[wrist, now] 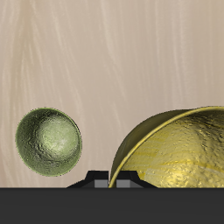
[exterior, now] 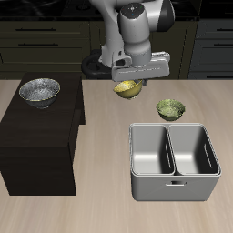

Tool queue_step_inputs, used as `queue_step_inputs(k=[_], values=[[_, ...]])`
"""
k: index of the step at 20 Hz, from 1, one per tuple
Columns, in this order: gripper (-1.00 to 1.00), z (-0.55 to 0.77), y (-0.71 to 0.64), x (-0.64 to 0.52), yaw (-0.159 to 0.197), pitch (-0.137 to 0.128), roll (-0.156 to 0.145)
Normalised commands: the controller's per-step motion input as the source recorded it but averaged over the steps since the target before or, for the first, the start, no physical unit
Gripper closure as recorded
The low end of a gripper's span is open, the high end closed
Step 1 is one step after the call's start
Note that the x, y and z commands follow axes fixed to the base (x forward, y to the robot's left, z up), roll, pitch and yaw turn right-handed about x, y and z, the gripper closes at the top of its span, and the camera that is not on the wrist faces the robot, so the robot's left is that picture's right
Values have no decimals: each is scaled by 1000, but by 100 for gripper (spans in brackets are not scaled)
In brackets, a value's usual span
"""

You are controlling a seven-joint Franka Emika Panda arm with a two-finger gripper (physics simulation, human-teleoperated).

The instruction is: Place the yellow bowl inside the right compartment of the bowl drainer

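The yellow bowl hangs tilted above the table, behind the bowl drainer, and my gripper is shut on its rim. In the wrist view the yellow bowl looms close, with its rim against my gripper; the fingertips are mostly hidden. The bowl drainer is a grey two-well tub near the table's front edge, with its handle slot facing forward. Its right compartment is empty, as is the other well.
An olive-green bowl sits on the table just behind the drainer, close to the held bowl. A silver-grey bowl rests on a dark cabinet at the left side of the table.
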Motion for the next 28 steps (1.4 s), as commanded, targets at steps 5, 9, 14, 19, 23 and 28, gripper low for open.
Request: queue_step_inputs(k=[5, 9, 14, 19, 23, 28], values=[[100, 536, 112, -35, 21, -74, 7], [100, 534, 119, -70, 16, -61, -3], [100, 409, 43, -83, 6, -47, -14], [100, 447, 65, -56, -4, -62, -9], [100, 209, 13, 79, 47, -61, -40], [100, -35, 19, 135, 90, -8, -58]])
